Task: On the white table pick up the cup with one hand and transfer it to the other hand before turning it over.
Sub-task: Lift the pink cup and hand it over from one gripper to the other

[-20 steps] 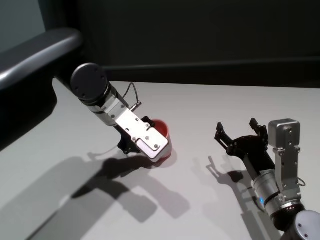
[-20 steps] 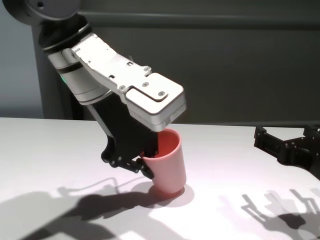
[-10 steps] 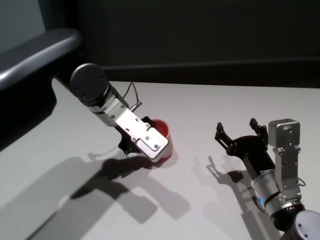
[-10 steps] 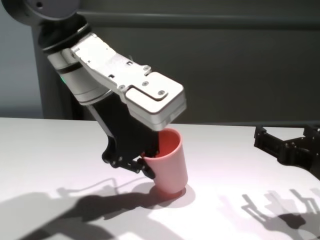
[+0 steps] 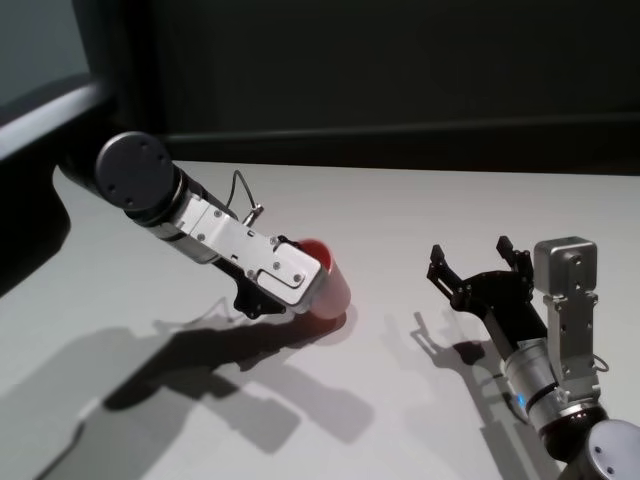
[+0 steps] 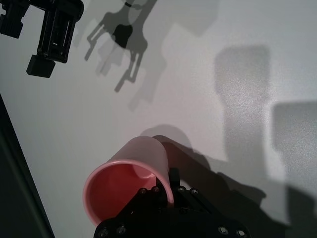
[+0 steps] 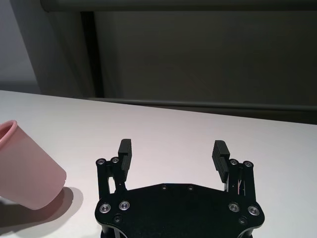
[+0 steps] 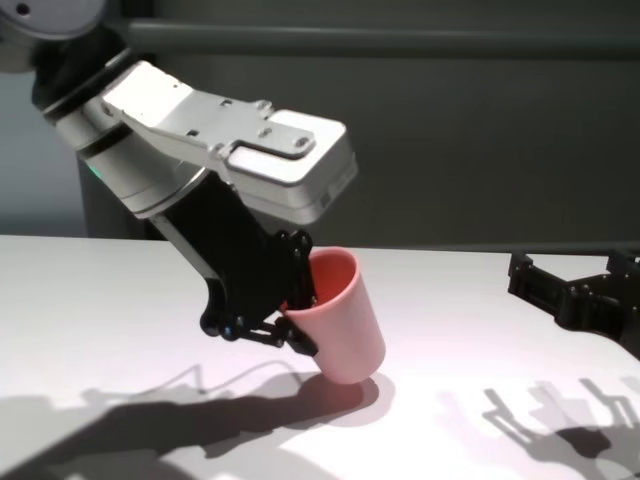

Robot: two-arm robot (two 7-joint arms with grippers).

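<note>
Chest view: left gripper (image 8: 297,318) pinches the rim wall of the small pink tapered plastic cup (image 8: 345,325), tilted, base just off the white matte table (image 8: 120,300). Right gripper (image 8: 575,290) idle over the table's right side, jaws wide, empty.

The robot's left arm slants down over the broad white matte table (image 8: 120,300), its left gripper (image 8: 298,318) clamped on the tilted rim of the small pink plastic cup (image 8: 345,325). Well to that cup's right, the right gripper (image 5: 478,268) hovers low, its fingers spread wide.
</note>
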